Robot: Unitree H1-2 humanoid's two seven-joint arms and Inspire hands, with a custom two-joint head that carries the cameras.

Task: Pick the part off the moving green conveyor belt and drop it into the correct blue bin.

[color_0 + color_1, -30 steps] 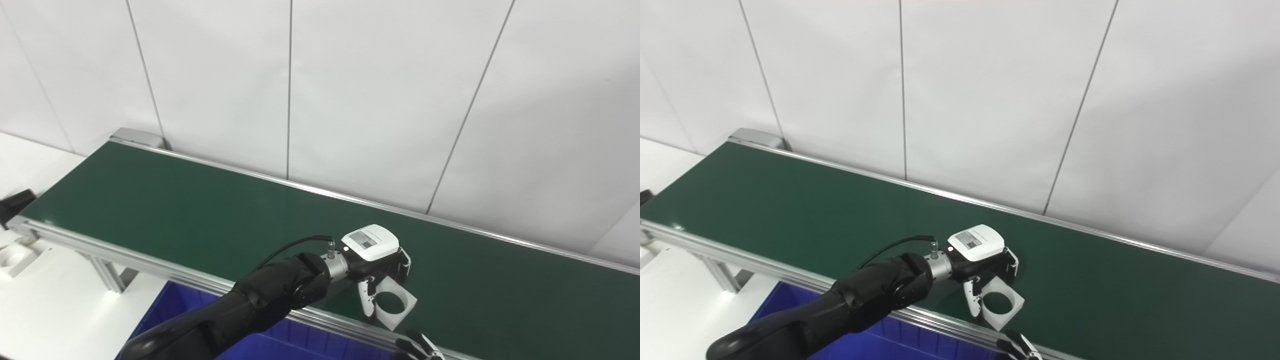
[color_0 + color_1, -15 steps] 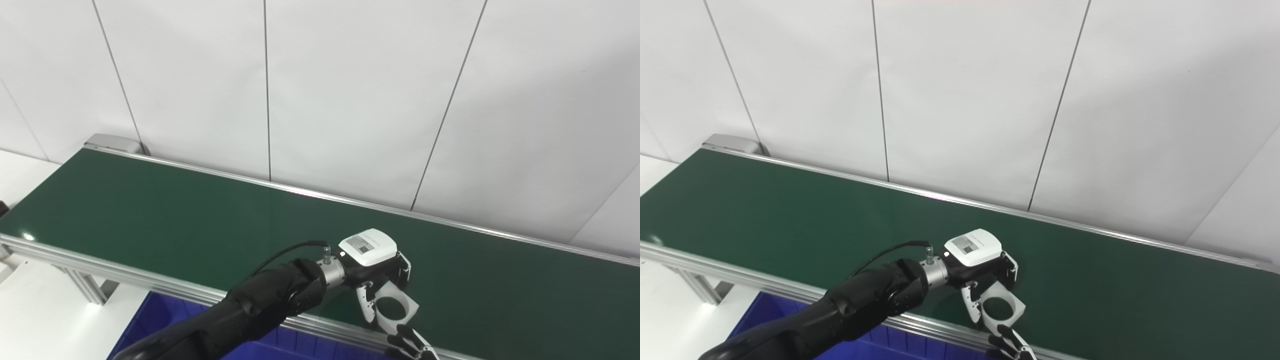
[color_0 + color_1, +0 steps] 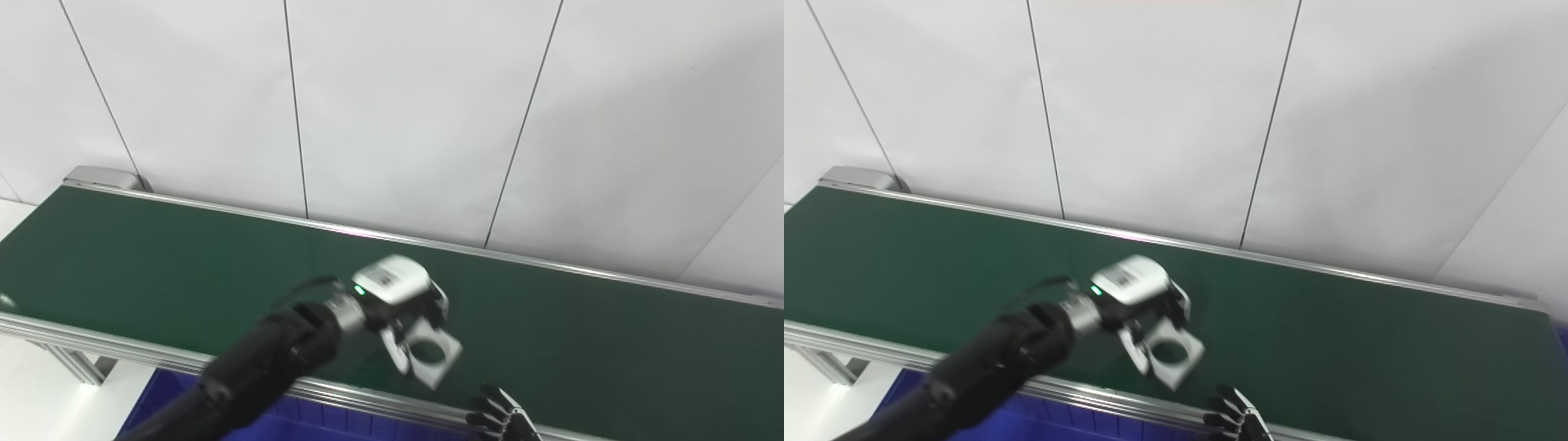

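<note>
L hand point(image 3: 404, 306), white-shelled w/ black fingers, sits centre-low in frame over the long dark green conveyor belt point(image 3: 153, 257). Fingers curled round a flat white square part w/ a round hole through it point(image 3: 432, 355); thumb on the part's left edge, other fingers on its upper edge. Part tilted, lower corner pointing down-right, looks lifted clear of the belt surface, but blur makes the gap hard to judge. Whole L arm, black sleeve point(image 3: 269, 361), smeared w/ motion blur; small green light shows at the wrist.

R hand point(image 3: 1237, 416) only partly in frame at bottom edge, right of centre: dark fingertips spread apart, nothing in them, poking up just past the belt's near aluminium rail point(image 3: 122, 349). Rest of R hand cut off.

Blue plastic bin point(image 3: 306, 422) w/ ribbed wall visible at bottom left-centre, below the near rail, mostly hidden by L arm. Part is above the belt, not over the bin.

White panelled wall point(image 3: 398, 110) fills upper frame behind the belt.
</note>
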